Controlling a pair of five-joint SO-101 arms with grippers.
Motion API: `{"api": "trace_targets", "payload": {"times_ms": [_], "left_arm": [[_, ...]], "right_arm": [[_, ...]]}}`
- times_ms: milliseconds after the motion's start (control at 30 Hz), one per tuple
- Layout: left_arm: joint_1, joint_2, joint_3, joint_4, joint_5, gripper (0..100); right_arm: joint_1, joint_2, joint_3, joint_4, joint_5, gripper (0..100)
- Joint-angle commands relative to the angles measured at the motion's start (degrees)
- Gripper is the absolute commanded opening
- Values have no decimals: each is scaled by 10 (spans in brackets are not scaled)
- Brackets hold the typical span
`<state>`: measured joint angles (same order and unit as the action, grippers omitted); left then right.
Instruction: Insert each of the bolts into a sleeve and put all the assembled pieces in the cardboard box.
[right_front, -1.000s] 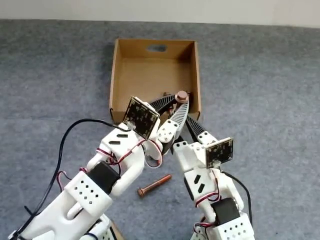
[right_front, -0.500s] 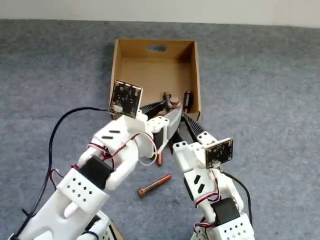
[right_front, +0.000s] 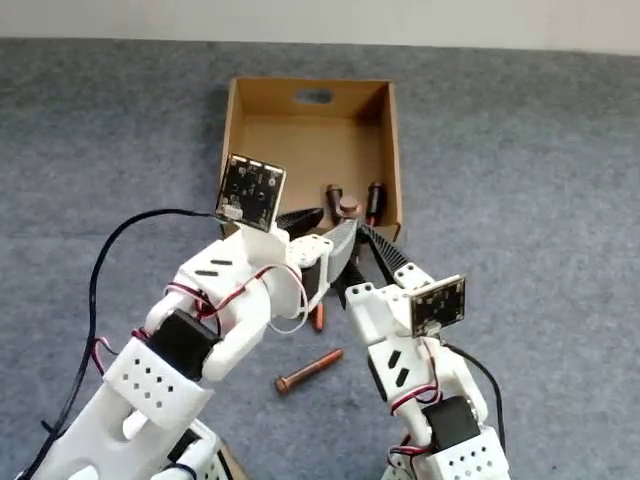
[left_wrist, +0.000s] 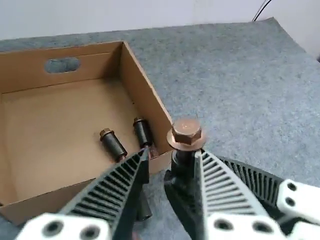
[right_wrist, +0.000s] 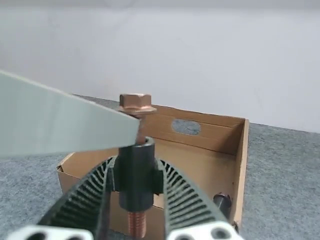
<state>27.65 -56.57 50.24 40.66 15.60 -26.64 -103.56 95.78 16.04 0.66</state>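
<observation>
Sleeve (right_wrist: 135, 182) with bolt (right_wrist: 135, 101), clamped in right tool (right_wrist: 135, 167), left tool (left_wrist: 171, 157) spread alongside

**Robotics laboratory bench, viewed from above and from the wrists.**
Two small white arms of printed plastic, the left arm (right_front: 200, 340) and the right arm (right_front: 400, 365), stand side by side. A black cable (right_front: 105, 285) and red wires (right_front: 200, 297) are left exposed, and a bare circuit board (right_front: 251, 190) is fixed at a wrist. A grey felt mat (right_front: 520, 160) lies under everything, and a plain white wall (right_wrist: 225, 50) closes the background. The work material is plain hardware: a cardboard box (right_front: 228, 150) and a copper bolt (right_front: 309, 369) loose on the mat.
</observation>
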Motion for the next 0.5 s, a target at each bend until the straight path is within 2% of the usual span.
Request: {"api": "trace_targets", "payload": {"times_ms": [0,100,233,400,467], "left_arm": [[13,-54,-18,39,-34,151],[23,-116,-15,75,-74,149],[-4,-184,-15,105,-94,147],[-108,-217,10,156,-94,146],[-161,-217,47,168,-95,146]], "right_arm": [[1,-14,51,-15,-3,7],[1,-14,52,-15,-3,7],[1,-14,52,-15,-3,7],[1,-11,53,-9,-3,7],[1,-13,48,22,-3,7]]}}
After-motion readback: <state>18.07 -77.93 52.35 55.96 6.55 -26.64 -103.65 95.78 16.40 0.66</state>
